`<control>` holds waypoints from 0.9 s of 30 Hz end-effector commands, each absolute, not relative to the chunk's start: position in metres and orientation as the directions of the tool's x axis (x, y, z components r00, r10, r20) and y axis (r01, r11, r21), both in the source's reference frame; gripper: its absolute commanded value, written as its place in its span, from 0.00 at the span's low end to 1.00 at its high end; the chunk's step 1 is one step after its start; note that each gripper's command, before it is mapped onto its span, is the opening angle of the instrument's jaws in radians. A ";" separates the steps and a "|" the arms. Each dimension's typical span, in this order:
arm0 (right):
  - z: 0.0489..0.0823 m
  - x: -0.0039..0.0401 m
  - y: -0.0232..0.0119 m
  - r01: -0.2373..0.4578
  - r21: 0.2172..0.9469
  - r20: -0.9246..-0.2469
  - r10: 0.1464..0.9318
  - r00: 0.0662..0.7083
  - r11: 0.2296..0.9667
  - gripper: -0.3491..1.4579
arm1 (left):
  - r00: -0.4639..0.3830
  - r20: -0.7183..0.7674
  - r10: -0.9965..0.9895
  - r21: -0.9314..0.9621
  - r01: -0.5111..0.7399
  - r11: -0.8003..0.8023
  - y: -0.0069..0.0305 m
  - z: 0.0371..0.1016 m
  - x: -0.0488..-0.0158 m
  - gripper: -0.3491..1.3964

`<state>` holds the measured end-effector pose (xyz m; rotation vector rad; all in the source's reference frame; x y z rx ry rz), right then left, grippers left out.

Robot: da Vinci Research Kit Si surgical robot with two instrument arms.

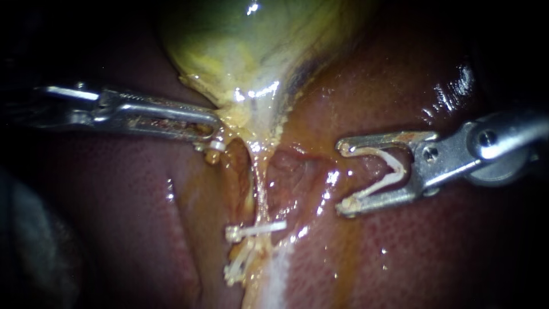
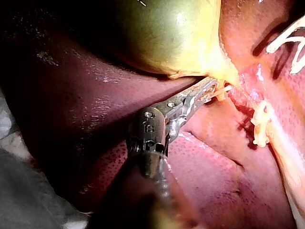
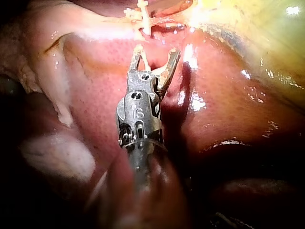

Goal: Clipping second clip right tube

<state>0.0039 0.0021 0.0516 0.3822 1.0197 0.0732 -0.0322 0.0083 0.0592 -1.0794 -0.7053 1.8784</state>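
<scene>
Nearest, the near clip (image 1: 235, 268) and, just beyond it, the crosswise clip (image 1: 257, 230) sit white on the tube (image 1: 261, 186). The tube runs away along the middle of the liver (image 1: 412, 257). Whether it is the right tube cannot be told. Farther off and to the right, the right instrument (image 1: 343, 177) hangs apart from the tube. Its jaws are spread wide yet grasp a white open clip (image 1: 390, 170), whose legs lie against both. On the left, the left instrument (image 1: 213, 134) is clenched on yellow tissue at the neck of the gallbladder (image 1: 246, 51), which lies farthest.
</scene>
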 end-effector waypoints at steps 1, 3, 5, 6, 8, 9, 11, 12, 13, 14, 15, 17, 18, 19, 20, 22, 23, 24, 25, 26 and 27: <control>0.0516 0.0039 0.0021 0.116 0.345 -0.816 0.236 0.527 0.932 0.47 | -0.280 -0.409 0.868 -0.782 -0.383 -0.492 0.0083 0.0591 -0.0320 0.00; 0.0516 0.0039 0.0021 0.116 0.345 -0.816 0.236 0.527 0.932 0.47 | -0.281 -0.408 0.869 -0.784 -0.380 -0.491 0.0082 0.0586 -0.0315 0.00; 0.0516 0.0040 0.0021 0.116 0.344 -0.816 0.236 0.527 0.932 0.47 | -0.282 -0.405 0.870 -0.787 -0.376 -0.488 0.0082 0.0574 -0.0307 0.00; 0.0516 0.0040 0.0021 0.116 0.344 -0.816 0.236 0.527 0.932 0.47 | -0.283 -0.402 0.871 -0.789 -0.374 -0.487 0.0082 0.0568 -0.0304 0.00; 0.0517 0.0040 0.0020 0.114 0.343 -0.816 0.235 0.528 0.933 0.47 | -0.279 -0.399 0.873 -0.790 -0.379 -0.482 0.0083 0.0550 -0.0296 0.00; 0.0516 0.0040 0.0020 0.114 0.342 -0.816 0.235 0.528 0.933 0.47 | -0.276 -0.398 0.875 -0.790 -0.382 -0.480 0.0084 0.0541 -0.0293 0.00; 0.0516 0.0040 0.0020 0.114 0.342 -0.816 0.235 0.528 0.933 0.47 | -0.273 -0.399 0.875 -0.787 -0.387 -0.480 0.0086 0.0525 -0.0288 0.00; 0.0516 0.0040 0.0020 0.114 0.342 -0.816 0.235 0.528 0.933 0.47 | -0.275 -0.401 0.874 -0.784 -0.390 -0.482 0.0087 0.0516 -0.0286 0.00; 0.0516 0.0040 0.0019 0.114 0.342 -0.816 0.235 0.528 0.933 0.47 | -0.275 -0.404 0.873 -0.782 -0.391 -0.485 0.0088 0.0509 -0.0285 0.00; 0.0515 0.0040 0.0019 0.117 0.344 -0.816 0.235 0.527 0.932 0.47 | -0.272 -0.409 0.871 -0.782 -0.387 -0.488 0.0088 0.0504 -0.0285 0.00; 0.0515 0.0041 0.0019 0.117 0.344 -0.816 0.235 0.527 0.932 0.47 | -0.272 -0.412 0.869 -0.780 -0.388 -0.491 0.0089 0.0500 -0.0285 0.00; 0.0514 0.0042 0.0019 0.119 0.346 -0.816 0.236 0.528 0.931 0.47 | -0.273 -0.421 0.865 -0.776 -0.385 -0.500 0.0089 0.0496 -0.0287 0.00; 0.0514 0.0043 0.0019 0.121 0.347 -0.816 0.236 0.528 0.930 0.47 | -0.273 -0.422 0.865 -0.775 -0.386 -0.500 0.0088 0.0497 -0.0287 0.00; 0.0513 0.0044 0.0018 0.123 0.348 -0.816 0.236 0.528 0.929 0.47 | -0.273 -0.422 0.865 -0.775 -0.386 -0.500 0.0088 0.0497 -0.0287 0.00; 0.0513 0.0045 0.0018 0.125 0.350 -0.816 0.236 0.528 0.928 0.47 | -0.273 -0.423 0.864 -0.775 -0.386 -0.501 0.0087 0.0498 -0.0287 0.00; 0.0512 0.0050 0.0016 0.131 0.353 -0.816 0.237 0.528 0.926 0.47 | -0.273 -0.423 0.864 -0.774 -0.386 -0.501 0.0087 0.0500 -0.0287 0.00; 0.0512 0.0053 0.0015 0.133 0.355 -0.816 0.237 0.528 0.926 0.47 | -0.273 -0.423 0.864 -0.774 -0.386 -0.501 0.0087 0.0500 -0.0287 0.00; 0.0512 0.0057 0.0014 0.140 0.352 -0.820 0.233 0.522 0.925 0.47 | -0.273 -0.423 0.864 -0.775 -0.386 -0.501 0.0087 0.0500 -0.0287 0.00; 0.0512 0.0059 0.0013 0.138 0.359 -0.820 0.241 0.519 0.923 0.47 | -0.273 -0.423 0.864 -0.775 -0.386 -0.501 0.0087 0.0500 -0.0287 0.00; 0.0512 0.0062 0.0012 0.136 0.365 -0.820 0.249 0.515 0.921 0.47 | -0.273 -0.423 0.864 -0.775 -0.386 -0.501 0.0087 0.0500 -0.0287 0.00; 0.0512 0.0066 0.0011 0.133 0.378 -0.819 0.264 0.510 0.916 0.47 | -0.273 -0.423 0.864 -0.775 -0.386 -0.501 0.0087 0.0500 -0.0287 0.00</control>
